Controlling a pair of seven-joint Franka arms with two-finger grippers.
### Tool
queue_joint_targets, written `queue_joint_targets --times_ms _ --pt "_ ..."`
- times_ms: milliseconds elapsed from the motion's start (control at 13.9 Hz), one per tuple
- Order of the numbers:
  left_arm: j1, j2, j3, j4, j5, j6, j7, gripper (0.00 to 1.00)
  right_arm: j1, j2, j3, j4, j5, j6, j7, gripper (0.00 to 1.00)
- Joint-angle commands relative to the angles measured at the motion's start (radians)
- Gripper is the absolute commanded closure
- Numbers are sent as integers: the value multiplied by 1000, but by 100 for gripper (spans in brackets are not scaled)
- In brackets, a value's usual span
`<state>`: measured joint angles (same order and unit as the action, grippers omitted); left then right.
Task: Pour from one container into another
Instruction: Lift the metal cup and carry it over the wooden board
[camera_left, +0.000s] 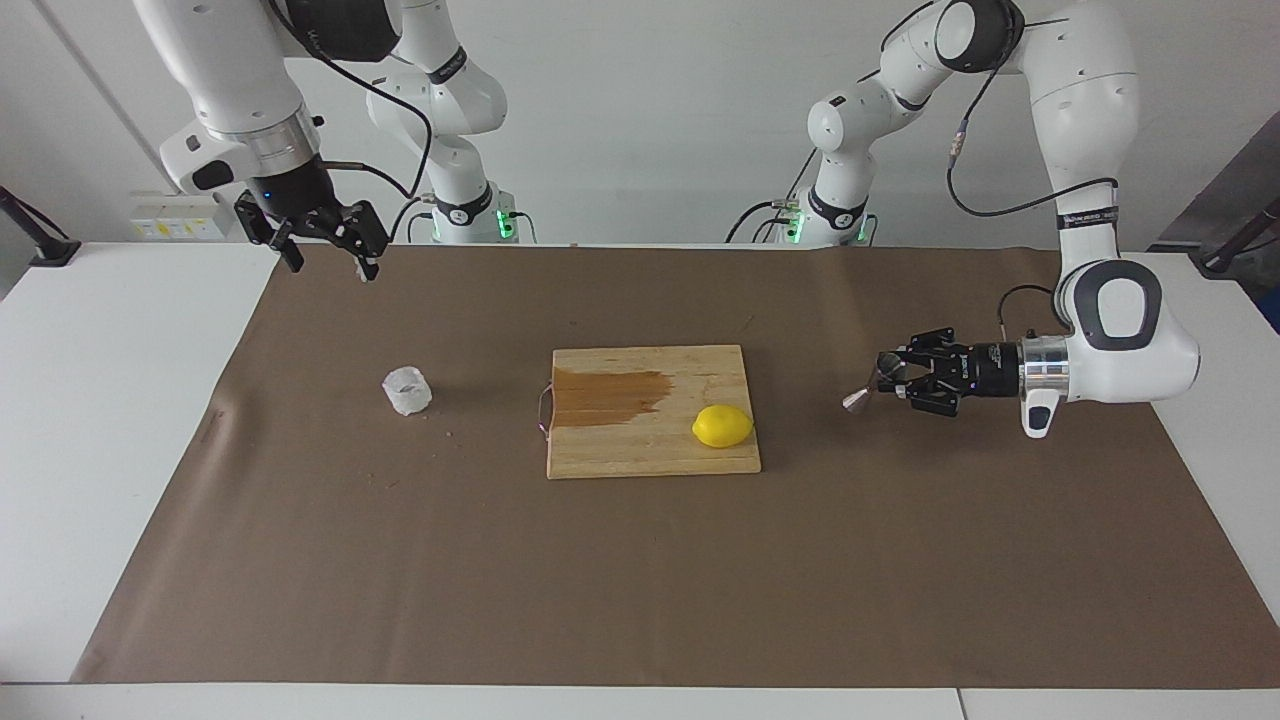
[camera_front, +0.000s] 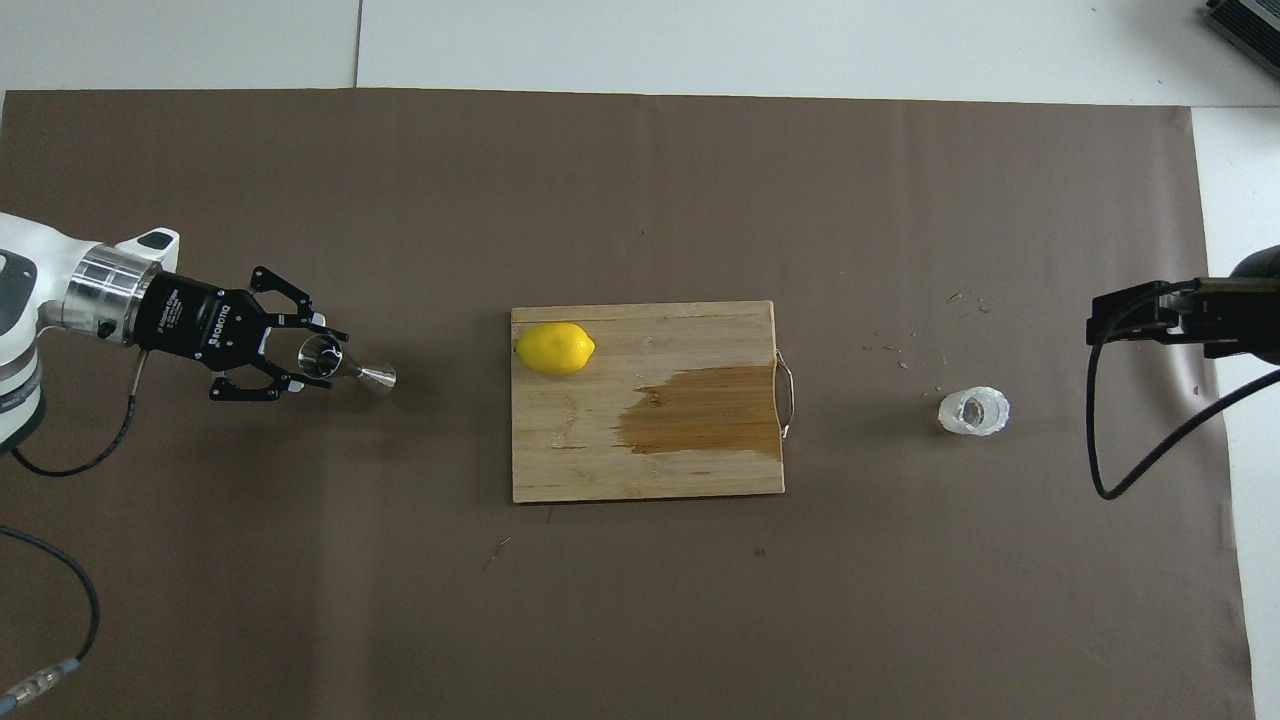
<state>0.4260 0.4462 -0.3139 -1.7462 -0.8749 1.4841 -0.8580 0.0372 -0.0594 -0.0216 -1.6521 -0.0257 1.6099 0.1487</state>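
I see a brown paper sheet (camera_left: 640, 560) covering most of the white table (camera_left: 110, 420), and I take the rectangular wooden cutting board (camera_left: 652, 440) at its middle as my reference. The board carries a dark wet stain (camera_left: 608, 396) on the half toward the right arm's end, where a thin metal handle (camera_left: 543, 410) is fixed to its edge. An oval yellow lemon (camera_left: 722, 426) lies on the board at the corner toward the left arm's end, clear of the stain. The right arm waits raised near its own base; its right gripper (camera_left: 322, 262) hangs with the fingers spread wide and nothing between them, over the brown paper's edge toward the right arm's end of the table from the board. The left gripper (camera_left: 893, 377) is turned sideways, pointing toward the board, and I read it as clamped on the small shiny steel hourglass-shaped jigger (camera_left: 868, 390), which is held up off the paper and tilted, between the board and the left arm's end of the table. The small squat translucent whitish plastic cup (camera_left: 407, 390) stands upright on the paper, well apart from the board toward the right arm's end, untouched. A few pale crumbs (camera_front: 925, 345) lie scattered on the paper near the cup.
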Motion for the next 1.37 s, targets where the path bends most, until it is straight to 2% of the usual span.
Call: queue_joint_targets --times_ms 0,216,576,1009,1297 --pt "-85 -32 15 -1 -99 -18 -56 100 -11 -23 2 -26 16 7 -27 0" --pt "-179 -64 16 -4 -159 19 -65 100 -11 -23 2 -26 16 7 -27 0" --pt "-323 -138 18 -29 -174 180 -202 100 -11 -23 2 -26 16 7 -27 0" --pt "-515 -144 16 -79 -291 483 -424 100 -11 -23 2 -26 16 7 -27 0" --pt "-653 -142 15 -124 -350 704 -475 100 -11 -23 2 -26 16 7 -27 0"
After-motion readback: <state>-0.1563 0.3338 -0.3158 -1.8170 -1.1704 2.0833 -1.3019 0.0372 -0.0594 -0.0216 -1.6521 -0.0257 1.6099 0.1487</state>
